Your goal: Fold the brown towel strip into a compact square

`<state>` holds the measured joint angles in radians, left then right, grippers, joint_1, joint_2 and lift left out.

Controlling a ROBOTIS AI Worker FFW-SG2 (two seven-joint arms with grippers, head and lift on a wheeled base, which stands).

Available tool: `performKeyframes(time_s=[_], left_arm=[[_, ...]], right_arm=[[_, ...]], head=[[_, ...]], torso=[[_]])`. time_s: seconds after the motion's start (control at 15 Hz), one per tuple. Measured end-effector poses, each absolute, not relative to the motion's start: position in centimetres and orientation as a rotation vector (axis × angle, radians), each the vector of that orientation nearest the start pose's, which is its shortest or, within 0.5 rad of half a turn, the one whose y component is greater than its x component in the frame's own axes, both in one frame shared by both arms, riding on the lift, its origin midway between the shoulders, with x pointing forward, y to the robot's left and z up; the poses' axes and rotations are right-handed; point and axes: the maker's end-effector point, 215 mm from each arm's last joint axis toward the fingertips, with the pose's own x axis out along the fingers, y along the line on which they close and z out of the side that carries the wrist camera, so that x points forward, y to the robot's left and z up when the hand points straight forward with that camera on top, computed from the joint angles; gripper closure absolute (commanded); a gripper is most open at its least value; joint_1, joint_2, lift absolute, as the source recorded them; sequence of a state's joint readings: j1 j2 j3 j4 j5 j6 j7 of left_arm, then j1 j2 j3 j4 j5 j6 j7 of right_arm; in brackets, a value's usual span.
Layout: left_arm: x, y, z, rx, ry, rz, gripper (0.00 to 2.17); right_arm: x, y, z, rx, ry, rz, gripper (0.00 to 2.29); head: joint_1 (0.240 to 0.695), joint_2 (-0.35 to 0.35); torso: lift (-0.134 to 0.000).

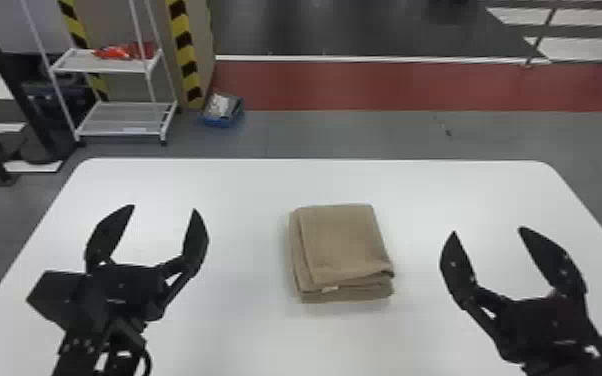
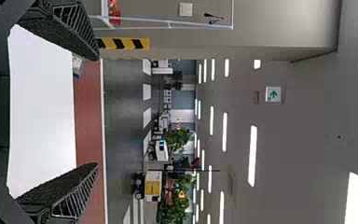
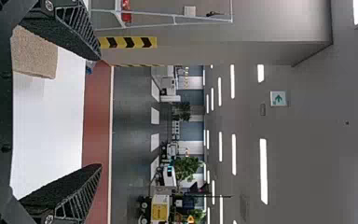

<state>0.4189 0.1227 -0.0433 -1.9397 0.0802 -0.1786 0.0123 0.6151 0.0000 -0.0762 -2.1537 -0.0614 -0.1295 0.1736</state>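
White worktop [image 1: 235, 185] is bearing the brown towel [image 1: 345, 245], midway between left and right edges. Folding is looking essentially finished; squaring offset layers is perhaps remaining. Counting: one worktop; two grippers, left gripper [image 1: 164, 208] and right gripper [image 1: 488, 230], both hovering empty, fingers spread; one towel; one pale patch [image 1: 330, 289], probably a tag.

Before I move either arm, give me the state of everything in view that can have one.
Brown towel: folded into a layered stack, lying flat, left edges not quite lined up, ungripped.
Left gripper: open, empty, left of the towel.
Right gripper: open, empty, right of the towel.
White rack: standing beyond the table, red items on a shelf.
Blue box: on the floor, holding things.
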Motion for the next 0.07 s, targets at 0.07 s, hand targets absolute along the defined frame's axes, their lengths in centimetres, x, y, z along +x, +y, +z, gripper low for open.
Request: performKeyframes(time_s=[0.07], left_arm=[[46.62,22.35,-30.69,0.008,-0.123,-0.071,0.08]], right_arm=[[41.18,-23.13,-28.65,0.005,-0.102,0.108,0.07]], head=[[0.695,-0.011]], torso=[[-0.115]])
